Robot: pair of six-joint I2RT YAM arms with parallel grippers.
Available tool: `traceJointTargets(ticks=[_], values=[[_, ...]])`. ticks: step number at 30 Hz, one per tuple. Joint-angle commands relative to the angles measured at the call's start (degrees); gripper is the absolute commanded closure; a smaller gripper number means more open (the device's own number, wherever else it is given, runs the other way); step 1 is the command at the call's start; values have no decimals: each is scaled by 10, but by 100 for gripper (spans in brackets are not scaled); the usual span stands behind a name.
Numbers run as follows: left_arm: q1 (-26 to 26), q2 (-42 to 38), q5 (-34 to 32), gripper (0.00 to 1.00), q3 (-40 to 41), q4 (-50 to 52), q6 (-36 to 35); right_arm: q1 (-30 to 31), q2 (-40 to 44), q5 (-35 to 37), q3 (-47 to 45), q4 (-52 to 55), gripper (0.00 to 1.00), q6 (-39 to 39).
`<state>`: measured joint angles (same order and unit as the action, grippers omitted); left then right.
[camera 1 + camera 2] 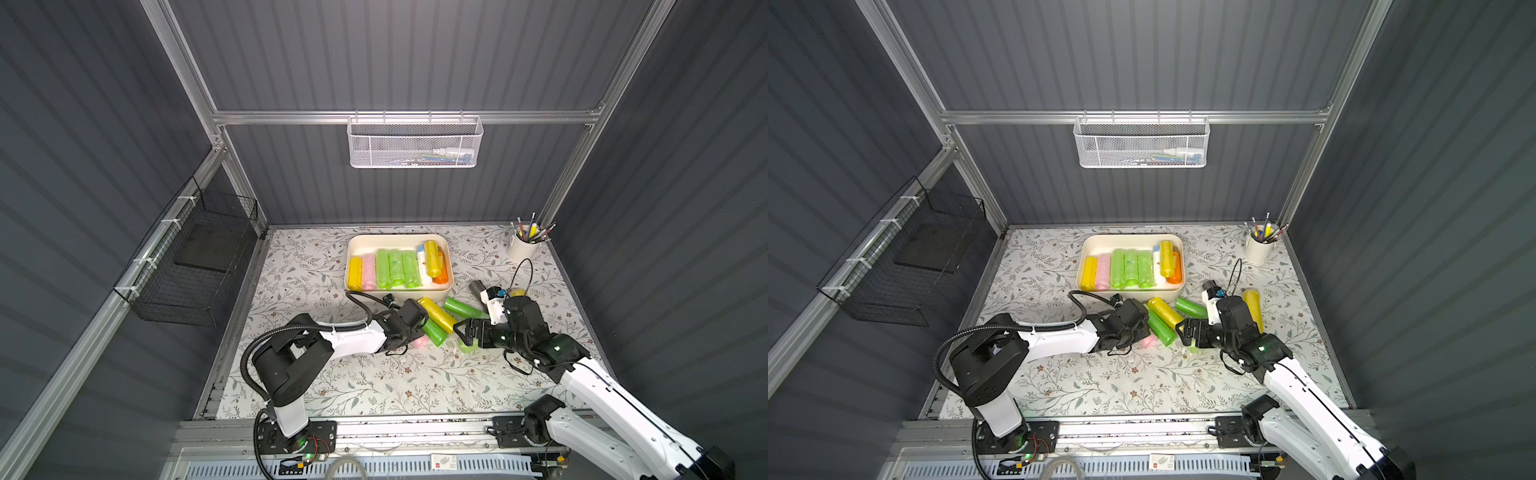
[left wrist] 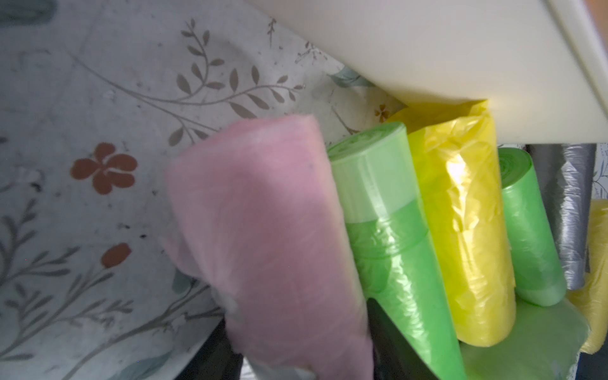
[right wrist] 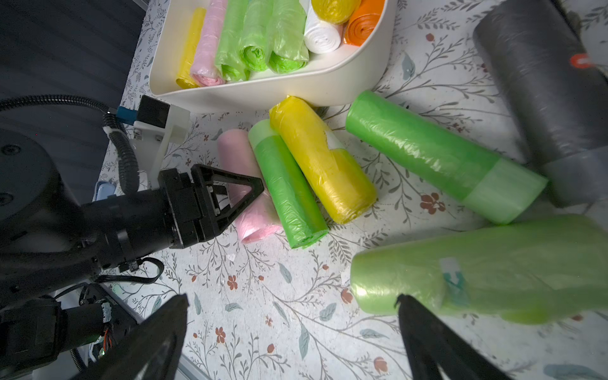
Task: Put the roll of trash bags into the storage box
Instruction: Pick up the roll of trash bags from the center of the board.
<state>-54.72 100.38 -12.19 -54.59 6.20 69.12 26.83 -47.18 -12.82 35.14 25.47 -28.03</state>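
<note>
Your left tool [image 3: 251,197] straddles the pale pink plastic-film roll of trash bags [image 3: 255,227], with one finger across its top. I cannot tell whether the jaws bear on it. Your right tool [image 3: 292,297] stands wide apart and holds nothing, with a pale green film roll [image 3: 460,276] just beside one finger.

Watch the bright green film roll [image 3: 289,194] that touches the pink roll's side. A finger closing there may pinch both rolls or drag the green one into the yellow film roll [image 3: 322,167]. The slack film may also slip in the grip.

The pink roll lies flat on the floral-patterned bench [image 1: 374,374], just in front of the cream-white rectangular plastic storage box [image 3: 279,88], not in it. Its long axis runs parallel to the green roll, one end towards the box's near wall and the other towards the bench's front edge.
</note>
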Motion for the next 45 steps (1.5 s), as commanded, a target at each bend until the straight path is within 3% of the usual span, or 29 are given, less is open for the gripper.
traceJointTargets(ticks=[1,15,29,32,36,45], values=[[-4,-11,5,43,35,70,-15,-1,3,4,-6,19,1,4],[-3,-87,-51,39,74,109,-35,-1,-6,-12,-6,8,1,-12],[23,20,25,38,-13,143,-124,-1,-21,-9,-4,1,1,-27],[31,28,30,39,-17,143,-134,-1,-20,-6,-2,4,1,-27],[33,26,26,59,-24,150,-144,-1,-20,-3,-2,7,1,-29],[32,-21,-16,60,-61,214,-191,-1,-20,-22,-5,2,1,-45]])
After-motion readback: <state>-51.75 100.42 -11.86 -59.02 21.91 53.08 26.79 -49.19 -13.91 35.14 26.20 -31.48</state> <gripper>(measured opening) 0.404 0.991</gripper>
